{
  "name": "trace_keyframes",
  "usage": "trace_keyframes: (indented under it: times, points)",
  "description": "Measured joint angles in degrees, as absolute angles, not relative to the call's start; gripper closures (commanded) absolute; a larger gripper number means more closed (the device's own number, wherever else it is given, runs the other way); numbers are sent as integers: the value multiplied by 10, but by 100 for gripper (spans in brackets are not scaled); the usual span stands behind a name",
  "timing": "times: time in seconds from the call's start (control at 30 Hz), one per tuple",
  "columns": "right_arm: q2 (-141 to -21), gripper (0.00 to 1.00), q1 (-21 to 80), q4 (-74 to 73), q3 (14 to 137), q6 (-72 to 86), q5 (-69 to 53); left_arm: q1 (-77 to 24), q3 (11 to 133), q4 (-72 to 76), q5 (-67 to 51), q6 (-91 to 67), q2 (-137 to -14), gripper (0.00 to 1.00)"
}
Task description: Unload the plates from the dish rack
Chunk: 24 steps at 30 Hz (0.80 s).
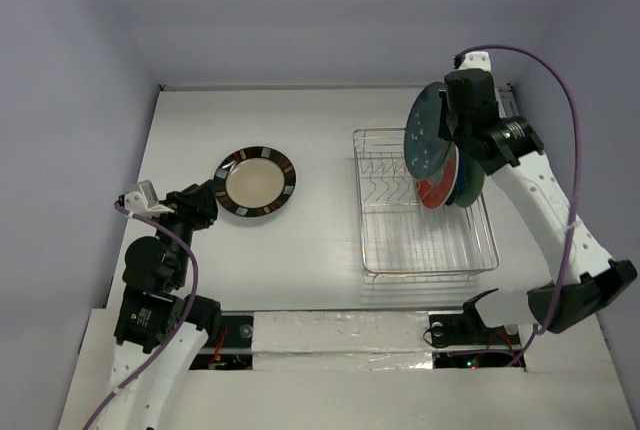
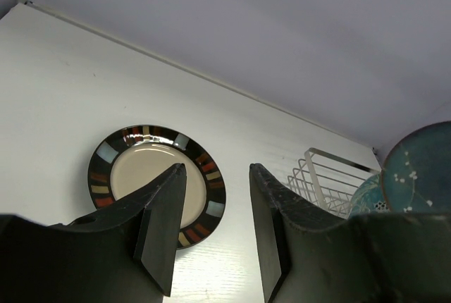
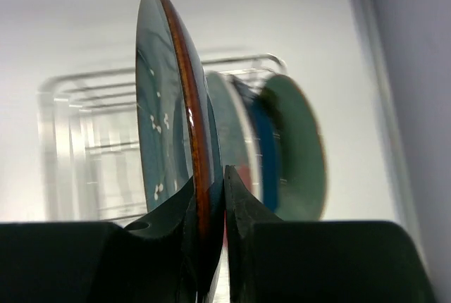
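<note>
My right gripper [image 1: 447, 120] is shut on the rim of the teal-blue plate [image 1: 425, 135] and holds it on edge above the silver dish rack [image 1: 430, 260]. In the right wrist view the plate [image 3: 158, 127] stands clamped between my fingers [image 3: 243, 204]. Behind it in the rack stand a red plate [image 1: 436, 190], a navy dish and a mint green plate [image 3: 299, 148]. The cream plate with dark rim [image 1: 255, 182] lies flat on the table at left. My left gripper [image 2: 215, 176] is open and empty just near of it [image 2: 156, 176].
The rack's near half holds no dishes. The white table ends at the back wall [image 1: 330, 87]. A silver taped strip [image 1: 340, 335] runs along the near edge between the arm bases. The right arm's purple cable [image 1: 570, 150] arcs down to the right of the rack.
</note>
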<state>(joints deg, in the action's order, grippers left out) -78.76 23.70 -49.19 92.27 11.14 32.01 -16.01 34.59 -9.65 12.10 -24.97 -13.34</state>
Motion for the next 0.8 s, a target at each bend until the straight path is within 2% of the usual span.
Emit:
trace_keyframes:
  times: [0.17, 0.27, 0.5, 0.8]
  points:
    - [-731, 100, 274, -438, 904, 175, 221, -160, 346, -96, 121, -250, -134, 62]
    - [-737, 100, 315, -370, 869, 229, 175, -160, 346, -96, 121, -250, -135, 62]
    - [-920, 100, 385, -174, 825, 374, 60, -160, 346, -94, 121, -250, -145, 62]
    - [-1097, 100, 429, -47, 820, 516, 7, -160, 346, -93, 121, -250, -153, 62]
